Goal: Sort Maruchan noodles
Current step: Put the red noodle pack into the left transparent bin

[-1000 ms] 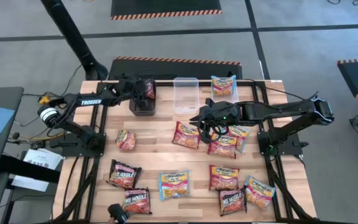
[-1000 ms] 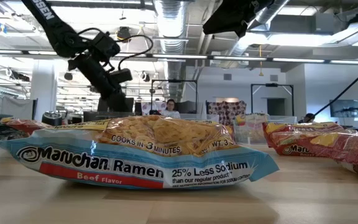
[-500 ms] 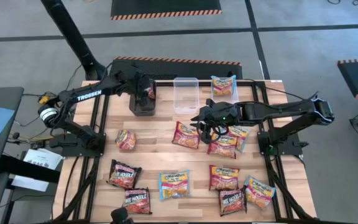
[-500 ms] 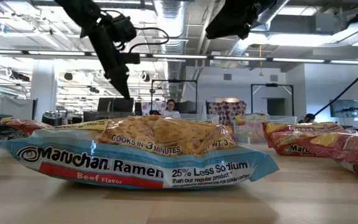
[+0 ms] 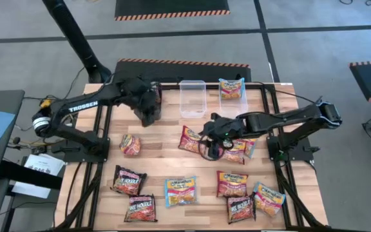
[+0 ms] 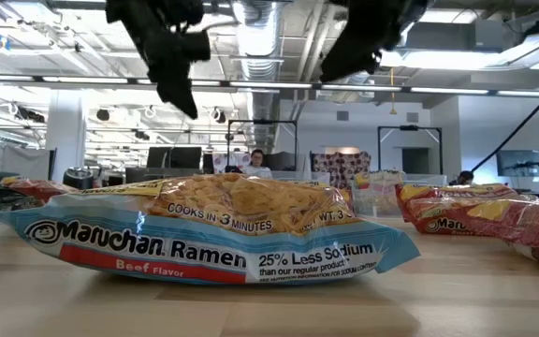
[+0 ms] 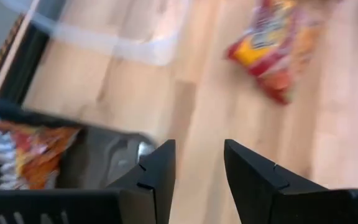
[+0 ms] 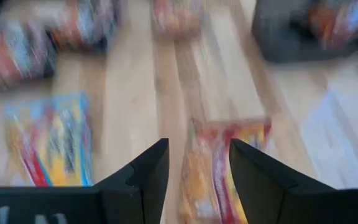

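looking down on the wooden table (image 5: pixel 160 164), we see maruchan ramen packets (image 5: pixel 181 191) scattered across it, one inside the black bin (image 5: pixel 148 111) beside the clear bin (image 5: pixel 192 98). our left gripper (image 5: pixel 151 115) hovers over the black bin, fingers parted, empty. our right gripper (image 5: pixel 209 142) hangs spread above a red-yellow packet (image 5: pixel 192 139), touching nothing.

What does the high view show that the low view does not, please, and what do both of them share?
Only the high view shows the black bin with a packet inside, the empty clear bin, and the right pincer open above the red-orange packet. Only the low view shows the room behind and a person there. Both show the blue beef-flavor packet and the two arms.
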`<move>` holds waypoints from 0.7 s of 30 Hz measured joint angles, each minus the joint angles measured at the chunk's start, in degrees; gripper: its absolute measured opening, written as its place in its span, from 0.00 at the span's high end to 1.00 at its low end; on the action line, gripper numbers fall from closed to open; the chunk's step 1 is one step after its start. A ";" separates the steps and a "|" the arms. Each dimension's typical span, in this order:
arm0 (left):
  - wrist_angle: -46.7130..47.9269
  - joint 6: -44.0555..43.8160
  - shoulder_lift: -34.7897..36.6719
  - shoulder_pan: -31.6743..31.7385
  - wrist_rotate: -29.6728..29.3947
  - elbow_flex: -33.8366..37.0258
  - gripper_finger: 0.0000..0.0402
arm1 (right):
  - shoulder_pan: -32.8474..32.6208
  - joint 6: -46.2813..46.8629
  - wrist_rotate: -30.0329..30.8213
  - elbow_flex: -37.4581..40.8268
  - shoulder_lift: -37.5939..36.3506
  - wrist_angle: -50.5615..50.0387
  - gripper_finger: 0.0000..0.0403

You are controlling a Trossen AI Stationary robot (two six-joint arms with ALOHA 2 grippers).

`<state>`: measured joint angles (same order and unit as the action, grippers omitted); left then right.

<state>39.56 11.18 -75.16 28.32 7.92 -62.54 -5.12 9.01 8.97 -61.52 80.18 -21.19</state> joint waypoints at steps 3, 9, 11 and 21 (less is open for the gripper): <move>0.32 -2.12 1.86 -4.12 -0.62 -0.02 0.69 | 0.00 -0.45 0.02 -0.04 2.63 1.98 0.52; 0.39 -5.97 4.52 -11.89 -0.89 -0.09 0.69 | 0.00 -4.45 0.00 -0.02 8.94 3.46 0.52; 1.57 -6.51 5.20 -13.74 -1.18 -0.02 0.69 | 0.23 -4.42 0.00 0.01 10.34 2.81 0.52; 1.39 -11.06 5.58 -21.08 -3.73 -0.02 0.69 | 1.38 -2.70 0.14 -0.02 14.05 0.41 0.52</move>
<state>40.95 0.13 -69.58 7.23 4.20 -62.57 -3.74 6.31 9.11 -61.54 94.24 -20.78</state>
